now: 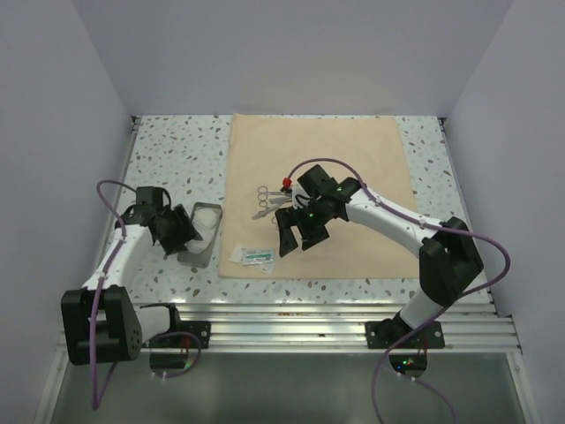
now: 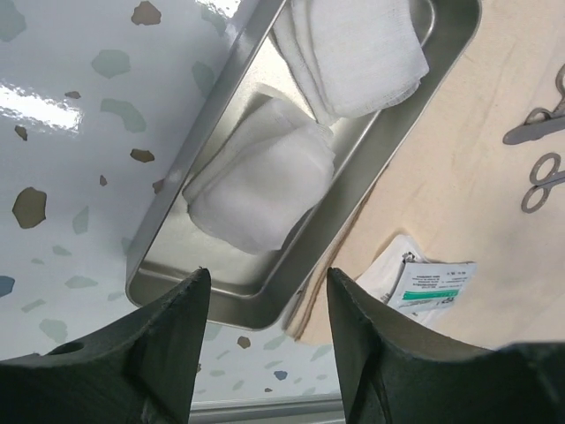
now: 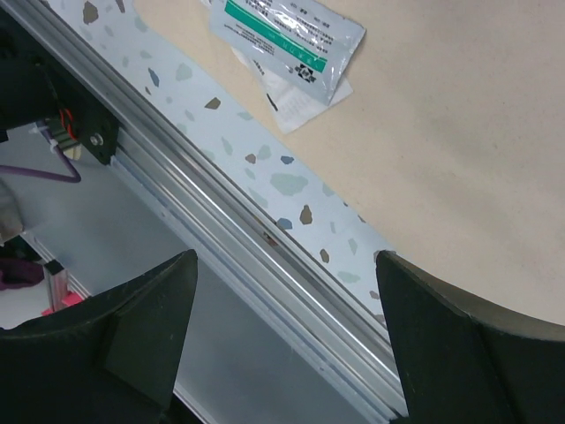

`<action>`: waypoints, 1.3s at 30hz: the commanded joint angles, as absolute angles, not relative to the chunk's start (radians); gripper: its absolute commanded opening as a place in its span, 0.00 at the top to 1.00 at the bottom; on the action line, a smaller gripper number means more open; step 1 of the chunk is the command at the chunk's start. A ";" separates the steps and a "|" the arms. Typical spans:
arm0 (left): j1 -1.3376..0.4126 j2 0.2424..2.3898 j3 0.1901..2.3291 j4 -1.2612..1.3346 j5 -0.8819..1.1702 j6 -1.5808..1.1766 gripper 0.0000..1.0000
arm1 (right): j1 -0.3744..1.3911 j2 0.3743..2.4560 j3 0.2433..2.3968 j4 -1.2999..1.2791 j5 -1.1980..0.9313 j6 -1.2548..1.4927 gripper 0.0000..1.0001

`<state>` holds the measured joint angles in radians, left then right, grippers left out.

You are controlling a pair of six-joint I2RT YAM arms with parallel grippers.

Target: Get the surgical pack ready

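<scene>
The beige cloth [image 1: 353,168] of the surgical pack lies flat on the table. A small steel tray [image 1: 196,257] sits at the cloth's left edge and holds white gauze squares [image 1: 206,217]. In the left wrist view two gauze stacks [image 2: 265,185] lie in the tray [image 2: 168,256]. My left gripper [image 1: 185,237] [image 2: 265,287] hovers open over the tray's near end, its jaws bare. Silver scissor-like instruments [image 1: 263,201] [image 2: 540,181] lie on the cloth. My right gripper [image 1: 295,250] [image 3: 287,265] hangs open above the cloth's near left part, holding nothing.
Flat paper packets [image 1: 252,255] [image 2: 428,287] [image 3: 291,40] lie at the cloth's near left corner. A small red thing [image 1: 286,184] sits by the instruments. An aluminium rail [image 1: 291,318] [image 3: 221,230] runs along the table's near edge. White walls enclose the speckled table [image 1: 168,159].
</scene>
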<state>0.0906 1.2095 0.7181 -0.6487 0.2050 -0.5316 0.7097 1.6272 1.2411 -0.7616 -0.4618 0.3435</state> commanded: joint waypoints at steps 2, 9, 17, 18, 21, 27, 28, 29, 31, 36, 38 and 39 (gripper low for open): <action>0.098 1.126 0.739 -0.706 0.183 -0.574 0.41 | 0.723 1.666 1.319 -0.719 -0.451 0.368 0.15; 0.048 1.020 0.703 -0.641 0.322 -0.595 0.45 | 0.724 1.718 1.342 -0.738 -0.434 0.344 0.17; -0.311 1.025 0.713 -0.470 0.298 -0.575 0.35 | 0.719 1.698 1.385 -0.827 -0.358 0.295 0.17; -0.381 1.047 0.732 -0.457 0.288 -0.537 0.34 | 0.712 1.675 1.384 -0.842 -0.344 0.288 0.18; -0.484 1.127 0.797 -0.442 0.232 -0.482 0.32 | 0.646 1.628 1.352 -0.896 -0.348 0.273 0.17; -0.682 1.328 0.958 -0.491 0.120 -0.244 0.31 | 0.496 1.410 1.136 -0.905 -0.454 0.305 0.15; -0.689 1.345 0.966 -0.488 0.133 -0.174 0.32 | 0.494 1.385 1.118 -0.905 -0.460 0.310 0.14; -0.693 1.360 0.972 -0.488 0.133 -0.140 0.31 | 0.494 1.338 1.102 -0.900 -0.465 0.319 0.14; -0.703 1.413 0.997 -0.512 0.120 -0.045 0.31 | 0.492 1.303 1.056 -0.888 -0.491 0.336 0.13; -0.733 1.459 1.002 -0.540 0.188 0.191 0.30 | 0.491 1.238 1.003 -0.874 -0.531 0.359 0.13; -0.750 1.468 0.991 -0.538 0.195 0.244 0.30 | 0.491 1.227 0.996 -0.874 -0.534 0.359 0.13; -0.750 1.476 0.992 -0.543 0.210 0.277 0.30 | 0.492 1.224 0.986 -0.876 -0.534 0.359 0.13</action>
<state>-0.7288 1.4681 0.9783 -0.5381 0.1623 0.0799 0.4915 1.2552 1.0023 -0.8791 -0.4923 0.3405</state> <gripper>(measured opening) 0.694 0.869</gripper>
